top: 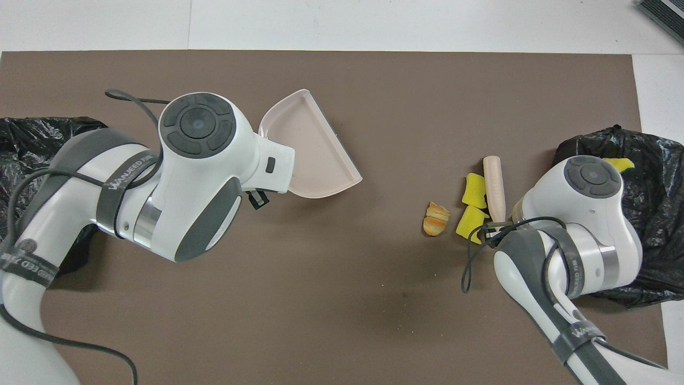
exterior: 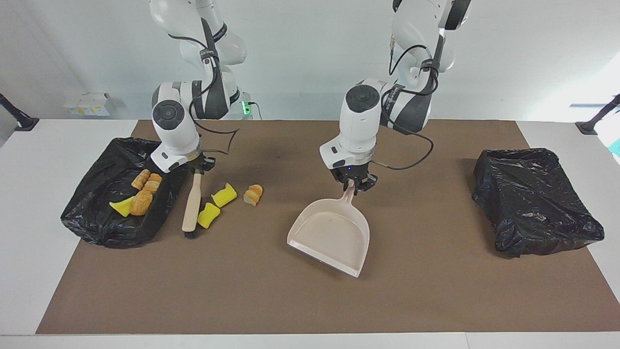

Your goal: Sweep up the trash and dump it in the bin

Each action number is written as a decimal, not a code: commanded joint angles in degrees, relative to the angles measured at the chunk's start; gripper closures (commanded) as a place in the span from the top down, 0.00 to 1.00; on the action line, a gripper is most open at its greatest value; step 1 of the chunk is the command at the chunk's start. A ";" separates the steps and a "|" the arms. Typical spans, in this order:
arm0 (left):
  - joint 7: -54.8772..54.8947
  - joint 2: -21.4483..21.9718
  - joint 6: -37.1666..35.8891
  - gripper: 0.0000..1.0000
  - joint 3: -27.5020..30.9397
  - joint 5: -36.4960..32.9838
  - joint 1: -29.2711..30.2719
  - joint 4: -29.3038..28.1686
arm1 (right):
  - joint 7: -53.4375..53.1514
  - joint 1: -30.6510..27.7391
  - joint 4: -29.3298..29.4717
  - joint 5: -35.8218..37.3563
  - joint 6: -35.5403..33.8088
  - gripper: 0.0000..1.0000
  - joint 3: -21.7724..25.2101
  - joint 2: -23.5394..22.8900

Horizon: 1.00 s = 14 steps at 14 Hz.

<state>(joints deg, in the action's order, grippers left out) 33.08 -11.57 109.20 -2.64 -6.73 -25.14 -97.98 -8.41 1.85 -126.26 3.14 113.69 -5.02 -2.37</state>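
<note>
Three scraps of trash are lying loose on the brown mat (exterior: 310,300) toward the right arm's end of the worktop (exterior: 29,232): a yellow sponge piece (exterior: 208,215) touching the brush (exterior: 192,205), a second yellow sponge piece (exterior: 224,195) a little nearer to the robots, and a tan bread piece (exterior: 253,194) just beside them on the side toward the dustpan (exterior: 332,233). More scraps, bread chunks (exterior: 143,192) and a yellow wedge (exterior: 121,207), are sitting inside the black-lined bin (exterior: 97,223) at that same end.

The right tool (exterior: 198,170) is gripping the top of the brush handle, closed on it, with the brush slanting low away from the robots and its dark bristles reaching down to the mat between the bin and the loose sponge pieces.

The left tool (exterior: 353,184) is clamping the dustpan's handle near the middle of the mat. The pan is tilting, its open mouth facing away from the robots and slanting toward the right arm's end, well apart from the scraps.

A second black-lined bin (exterior: 533,203) is sitting at the left arm's end of the worktop.
</note>
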 commanded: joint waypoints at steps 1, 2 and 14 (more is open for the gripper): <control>11.26 4.79 1.79 0.00 -0.43 -0.66 2.20 -7.99 | -1.79 0.78 -1.89 -1.73 0.39 0.00 -0.16 1.23; 15.83 6.54 3.89 0.00 -0.43 -0.31 2.99 -11.32 | -1.09 1.04 -1.80 -1.65 0.30 0.00 -0.08 1.14; 11.66 8.23 16.39 0.00 -0.78 3.91 -1.84 -24.89 | 4.11 -2.48 -10.41 -2.00 -1.02 0.00 -0.08 9.84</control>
<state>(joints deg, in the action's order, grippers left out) 46.00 -5.07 124.00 -4.08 -3.38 -25.98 -120.37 -4.07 -1.86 -133.20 2.55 110.75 -4.78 4.60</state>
